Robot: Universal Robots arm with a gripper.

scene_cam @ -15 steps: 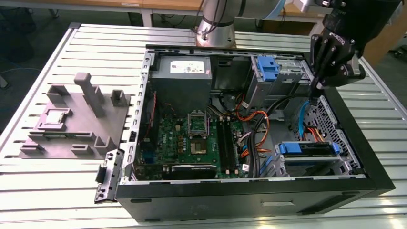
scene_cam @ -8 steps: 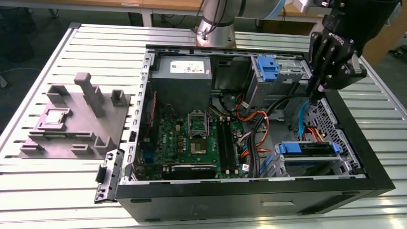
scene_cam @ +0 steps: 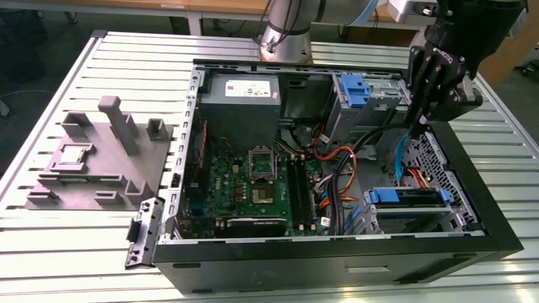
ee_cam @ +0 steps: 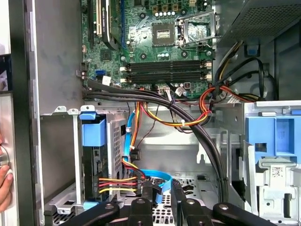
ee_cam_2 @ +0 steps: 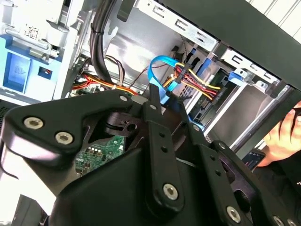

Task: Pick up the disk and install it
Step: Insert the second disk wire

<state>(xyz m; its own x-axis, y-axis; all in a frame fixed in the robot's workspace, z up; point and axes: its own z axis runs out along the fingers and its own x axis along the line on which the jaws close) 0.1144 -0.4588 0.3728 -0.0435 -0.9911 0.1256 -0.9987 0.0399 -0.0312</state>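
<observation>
Gripper (scene_cam: 418,120) hangs inside the open case (scene_cam: 471,189), by the wall on the exterior view's right, above the cable bundle; in the first wrist view its fingers (ee_cam: 148,195) stand close together with the blue cable between them. Disk (scene_cam: 406,197) sits in the lower drive cage, blue carrier tab up, cables plugged into its end. A hand (ee_cam_2: 287,136) shows past the case edge in the second wrist view.

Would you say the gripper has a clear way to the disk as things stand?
Probably yes: the gripper hangs above the disk with open space between, though the blue cable runs between its fingers.
</observation>
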